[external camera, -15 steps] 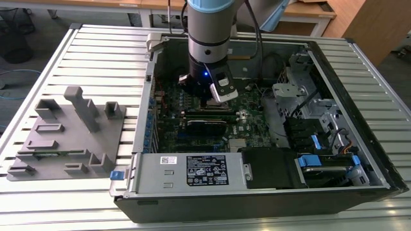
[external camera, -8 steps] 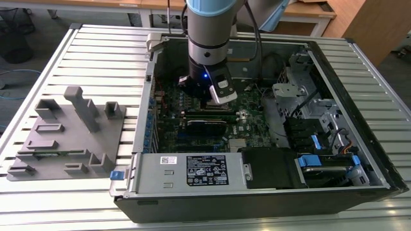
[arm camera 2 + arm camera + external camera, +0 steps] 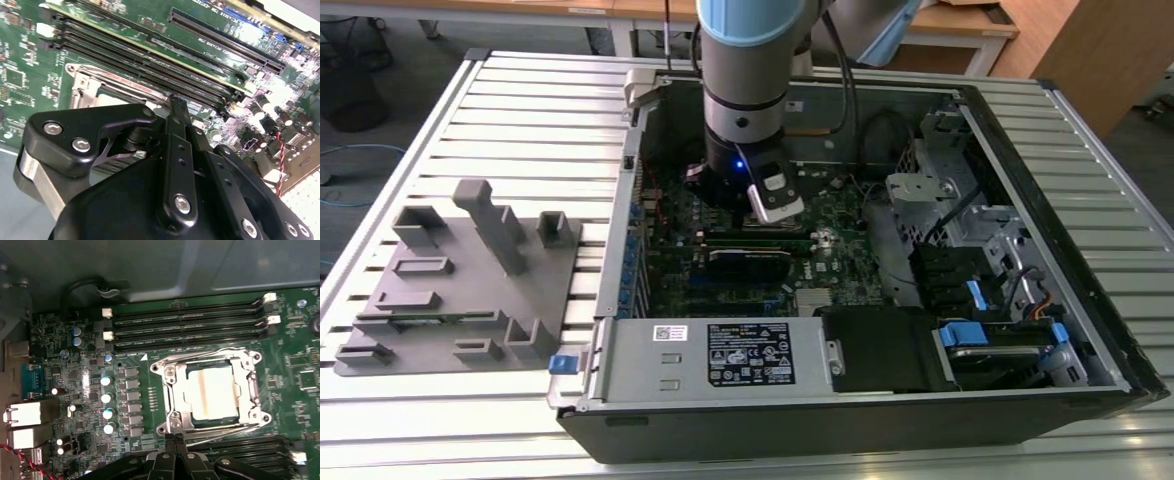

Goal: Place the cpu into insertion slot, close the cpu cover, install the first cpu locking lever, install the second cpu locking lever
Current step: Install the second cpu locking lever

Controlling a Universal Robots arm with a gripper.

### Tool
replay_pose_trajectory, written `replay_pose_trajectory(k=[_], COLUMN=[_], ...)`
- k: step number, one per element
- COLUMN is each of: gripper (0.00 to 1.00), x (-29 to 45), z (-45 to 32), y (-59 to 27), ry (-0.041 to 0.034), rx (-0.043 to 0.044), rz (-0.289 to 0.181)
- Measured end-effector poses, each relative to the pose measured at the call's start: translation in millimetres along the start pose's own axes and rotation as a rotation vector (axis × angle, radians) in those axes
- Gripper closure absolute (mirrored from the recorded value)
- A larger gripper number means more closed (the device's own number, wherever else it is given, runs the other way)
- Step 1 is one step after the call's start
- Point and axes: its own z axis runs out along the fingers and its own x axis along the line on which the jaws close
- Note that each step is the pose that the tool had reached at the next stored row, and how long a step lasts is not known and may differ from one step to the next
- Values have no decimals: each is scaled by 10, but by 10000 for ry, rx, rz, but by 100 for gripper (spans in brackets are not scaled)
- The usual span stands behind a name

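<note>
Exterior view: the arm reaches down into the open computer case [image 3: 1067, 300], upper centre of frame.

Second wrist view: the gripper [image 3: 176, 107] has its fingertips pressed together, holding nothing visible.

First wrist view: the cpu [image 3: 212, 392] sits in the insertion slot [image 3: 172, 392], the cpu cover [image 3: 250, 390] lies closed over it, right of centre; the gripper's tips touch the socket's lower-left corner.

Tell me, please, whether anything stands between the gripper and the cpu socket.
Nothing visible does. In the first wrist view the gripper sits right at the edge of the cpu cover, which lies flat over the cpu.
</note>
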Motion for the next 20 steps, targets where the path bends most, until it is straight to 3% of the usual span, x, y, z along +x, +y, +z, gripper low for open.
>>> replay_pose_trajectory(k=[4, 20], gripper=[90, 90], x=[69, 74], z=[23, 95], y=[-11, -17], ry=[0, 6], rx=[-13, -53], rz=[1, 3])
